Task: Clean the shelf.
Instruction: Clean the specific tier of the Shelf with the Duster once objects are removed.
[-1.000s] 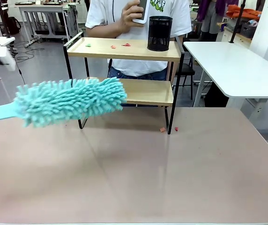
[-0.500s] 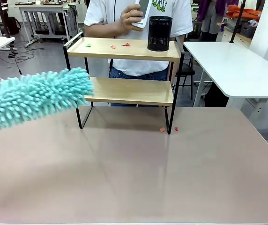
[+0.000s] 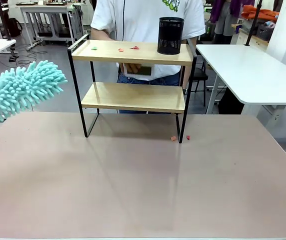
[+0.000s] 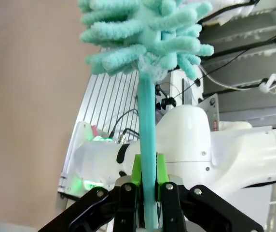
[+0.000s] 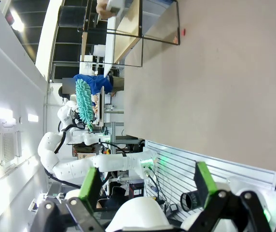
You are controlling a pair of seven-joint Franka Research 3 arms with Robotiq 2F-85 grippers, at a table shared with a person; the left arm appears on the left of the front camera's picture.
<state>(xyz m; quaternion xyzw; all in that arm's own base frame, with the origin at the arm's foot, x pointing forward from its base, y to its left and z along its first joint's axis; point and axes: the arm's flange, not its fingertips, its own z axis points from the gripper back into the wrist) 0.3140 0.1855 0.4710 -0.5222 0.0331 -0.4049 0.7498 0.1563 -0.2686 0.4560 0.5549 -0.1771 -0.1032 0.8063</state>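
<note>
The shelf [image 3: 133, 52] stands at the table's far middle, two light wooden boards in a black frame. Small pink and green scraps [image 3: 134, 47] lie on its top board, and two more scraps [image 3: 173, 138] lie on the table by its right front leg. A fluffy teal duster [image 3: 18, 90] hangs in the air at the left, clear of the shelf. My left gripper [image 4: 147, 169] is shut on the duster's teal handle [image 4: 146, 125], the head [image 4: 145, 34] pointing away from it. My right gripper [image 5: 146, 181] is open and holds nothing, far from the shelf [image 5: 128, 29].
A black mesh cup [image 3: 170, 35] stands on the right of the top board. A person stands behind the shelf with a hand holding a digital clock [image 3: 138, 68] between the boards. A white table [image 3: 248, 70] lies at the right. The brown tabletop [image 3: 143, 180] stretches in front.
The duster has swung left, away from the shelf's lower board to the picture's left edge. The person's hand with the digital clock has dropped from above the top board to behind the shelf.
</note>
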